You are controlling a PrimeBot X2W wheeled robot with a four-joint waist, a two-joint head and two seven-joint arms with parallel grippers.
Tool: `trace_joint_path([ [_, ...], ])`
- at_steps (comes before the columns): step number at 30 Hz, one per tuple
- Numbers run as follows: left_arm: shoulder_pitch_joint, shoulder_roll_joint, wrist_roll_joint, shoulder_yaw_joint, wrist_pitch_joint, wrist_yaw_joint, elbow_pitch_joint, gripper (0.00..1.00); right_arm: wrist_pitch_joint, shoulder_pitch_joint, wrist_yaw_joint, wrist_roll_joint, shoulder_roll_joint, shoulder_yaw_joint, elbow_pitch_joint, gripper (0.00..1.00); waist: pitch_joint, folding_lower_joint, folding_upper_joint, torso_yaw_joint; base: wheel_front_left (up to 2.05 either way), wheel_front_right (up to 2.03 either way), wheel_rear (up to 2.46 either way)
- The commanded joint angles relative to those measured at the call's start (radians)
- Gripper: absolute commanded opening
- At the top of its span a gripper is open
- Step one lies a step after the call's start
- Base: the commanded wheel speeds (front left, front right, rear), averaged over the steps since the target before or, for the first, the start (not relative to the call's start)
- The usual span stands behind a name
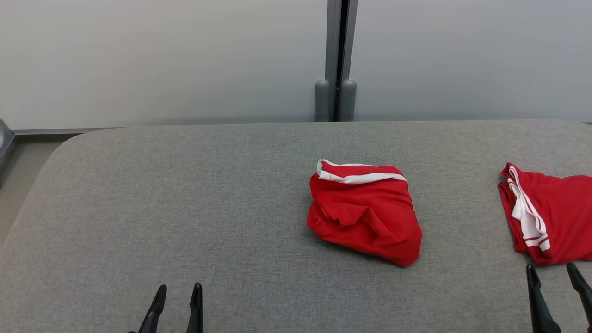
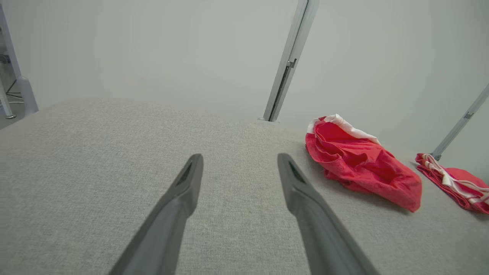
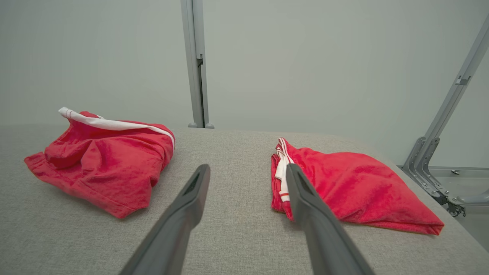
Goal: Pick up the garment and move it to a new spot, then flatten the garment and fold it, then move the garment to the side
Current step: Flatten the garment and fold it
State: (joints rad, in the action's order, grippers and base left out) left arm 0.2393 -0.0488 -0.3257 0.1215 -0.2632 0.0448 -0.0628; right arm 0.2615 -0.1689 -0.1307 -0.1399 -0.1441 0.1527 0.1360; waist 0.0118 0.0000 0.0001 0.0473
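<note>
Head view: grey fabric surface [image 1: 185, 208] meets pale wall [image 1: 162, 55].

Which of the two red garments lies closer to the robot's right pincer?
The flatter garment at the right end of the table, just beyond the right pincer; the bunched-up garment sits centrally, farther away.

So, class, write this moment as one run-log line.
left gripper: open, empty | right gripper: open, empty | crumpled red white-trimmed garment: centre, untouched | folded red garment: right side
</note>
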Motion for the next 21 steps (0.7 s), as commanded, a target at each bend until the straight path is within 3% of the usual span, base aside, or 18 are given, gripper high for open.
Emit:
trace_joint_path([
  [1, 0.0, -0.004, 0.007, -0.005, -0.002, 0.005, -0.001, 1.0, 0.005, 0.005, 0.0, 0.004, 0.002, -0.005, -0.005, 1.0, -0.004, 0.0, -0.0001, 0.009, 0.0, 0.0, 0.0],
  [2, -0.003, -0.004, 0.005, -0.004, -0.002, 0.004, -0.001, 1.0, 0.005, 0.011, 0.0, -0.007, 0.004, -0.011, -0.002, 0.8, -0.007, 0.0, -0.0001, 0.013, 0.0, 0.0, 0.0],
  [3, -0.007, -0.004, 0.004, -0.005, -0.002, 0.003, 0.0, 1.0, 0.005, 0.02, 0.0, -0.021, 0.005, -0.021, 0.01, 0.31, -0.012, 0.0, -0.0001, 0.017, 0.0, 0.0, 0.0],
  [4, -0.012, -0.004, 0.0, -0.005, -0.002, 0.0, 0.002, 1.0, 0.005, 0.036, 0.0, -0.021, -0.004, -0.039, 0.016, 0.0, -0.018, 0.0, -0.0001, 0.021, 0.0, 0.0, 0.0],
  [9, -0.061, -0.003, -0.011, 0.015, -0.002, 0.001, 0.011, 1.0, 0.005, 0.195, 0.0, -0.04, -0.042, -0.18, 0.083, 0.0, -0.093, 0.0, -0.0001, 0.043, 0.0, 0.0, 0.0],
  [16, -0.148, -0.004, -0.035, 0.072, -0.001, -0.006, 0.003, 1.0, -0.042, 0.495, 0.0, -0.047, -0.085, -0.42, 0.314, 0.0, -0.195, 0.0, -0.0001, 0.102, 0.0, 0.0, 0.0],
  [21, -0.174, -0.004, -0.047, 0.09, -0.002, -0.012, -0.006, 1.0, -0.042, 0.596, 0.0, -0.072, -0.087, -0.511, 0.426, 0.0, -0.218, 0.0, -0.0001, 0.136, 0.0, 0.0, 0.0],
])
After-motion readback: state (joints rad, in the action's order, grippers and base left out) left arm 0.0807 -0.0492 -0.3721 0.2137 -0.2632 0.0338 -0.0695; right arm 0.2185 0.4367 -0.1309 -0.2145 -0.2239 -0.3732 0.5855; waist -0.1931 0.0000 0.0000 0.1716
